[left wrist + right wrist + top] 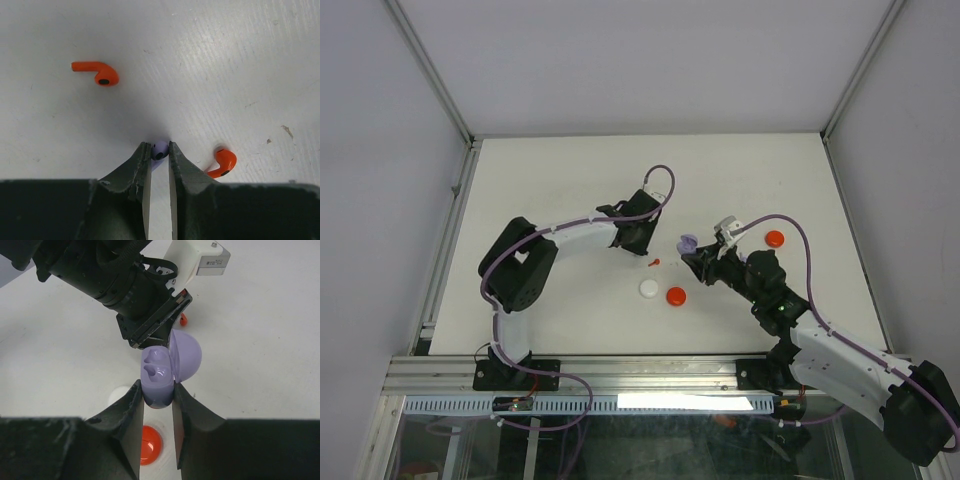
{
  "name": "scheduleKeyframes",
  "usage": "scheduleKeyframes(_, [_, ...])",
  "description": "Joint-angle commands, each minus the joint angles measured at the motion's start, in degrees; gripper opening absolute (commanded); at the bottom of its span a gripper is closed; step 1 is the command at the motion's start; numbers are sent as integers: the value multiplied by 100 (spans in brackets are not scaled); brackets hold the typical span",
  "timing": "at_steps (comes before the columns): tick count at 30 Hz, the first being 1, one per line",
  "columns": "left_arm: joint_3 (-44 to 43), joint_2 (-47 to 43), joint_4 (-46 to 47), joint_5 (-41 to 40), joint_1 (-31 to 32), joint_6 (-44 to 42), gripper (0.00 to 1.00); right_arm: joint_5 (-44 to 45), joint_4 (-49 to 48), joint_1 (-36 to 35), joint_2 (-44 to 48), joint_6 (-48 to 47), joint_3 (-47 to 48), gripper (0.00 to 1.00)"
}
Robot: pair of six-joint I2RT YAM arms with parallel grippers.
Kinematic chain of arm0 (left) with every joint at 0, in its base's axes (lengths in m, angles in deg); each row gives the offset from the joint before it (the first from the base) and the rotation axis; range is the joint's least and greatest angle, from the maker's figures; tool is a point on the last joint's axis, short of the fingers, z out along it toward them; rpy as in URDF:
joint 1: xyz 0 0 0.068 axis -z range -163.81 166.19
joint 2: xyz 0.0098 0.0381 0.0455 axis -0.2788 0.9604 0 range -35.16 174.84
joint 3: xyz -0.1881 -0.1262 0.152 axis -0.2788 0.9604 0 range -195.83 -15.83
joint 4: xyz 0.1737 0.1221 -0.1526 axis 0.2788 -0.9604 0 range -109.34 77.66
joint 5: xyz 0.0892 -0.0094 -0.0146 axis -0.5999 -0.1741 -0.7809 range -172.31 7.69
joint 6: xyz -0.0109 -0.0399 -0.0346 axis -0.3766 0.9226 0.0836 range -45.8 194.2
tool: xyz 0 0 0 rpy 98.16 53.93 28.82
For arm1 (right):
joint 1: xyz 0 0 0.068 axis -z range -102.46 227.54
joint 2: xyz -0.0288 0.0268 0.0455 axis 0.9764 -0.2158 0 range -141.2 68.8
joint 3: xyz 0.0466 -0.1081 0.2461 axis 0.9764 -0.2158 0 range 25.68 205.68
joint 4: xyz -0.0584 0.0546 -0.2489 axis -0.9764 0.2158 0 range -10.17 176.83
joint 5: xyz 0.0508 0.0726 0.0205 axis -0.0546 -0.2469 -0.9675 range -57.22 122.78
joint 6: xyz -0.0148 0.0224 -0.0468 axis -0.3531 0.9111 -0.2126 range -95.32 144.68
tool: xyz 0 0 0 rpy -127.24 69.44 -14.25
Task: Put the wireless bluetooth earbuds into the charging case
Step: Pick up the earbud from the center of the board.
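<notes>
Pale purple earbud (159, 149); orange earbuds (95, 73); lilac case (159, 379); white table (570, 180).

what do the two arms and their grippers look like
Both the left arm and the right arm have white link shells between bulky black joints, on black bases. A thin purple cable runs along each, looping free near the wrist. The left gripper and the right gripper are dark, almost black, each with two flat tapering fingers that look scuffed.

Table top (225, 60): matt white, faintly scratched. Red earbuds (95, 73): glossy smooth plastic. Purple earbud (159, 150) and purple case (157, 374): smooth satin plastic. Left gripper fingers (132, 172): dark, matt, scuffed. Near rail (620, 375): bare metal.
</notes>
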Motion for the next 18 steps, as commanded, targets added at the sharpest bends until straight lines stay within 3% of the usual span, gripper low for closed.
scheduleKeyframes(1, [149,-667,249,-301,54,136,5,-198,-459,27,50,-48,79,0])
scheduleKeyframes(9, [863,-1950,919,-449,49,404,3,-400,-763,21,11,-60,112,0])
scheduleKeyframes(18, [1702,-3660,1933,96,53,515,4,-705,-1609,24,-139,-83,28,0])
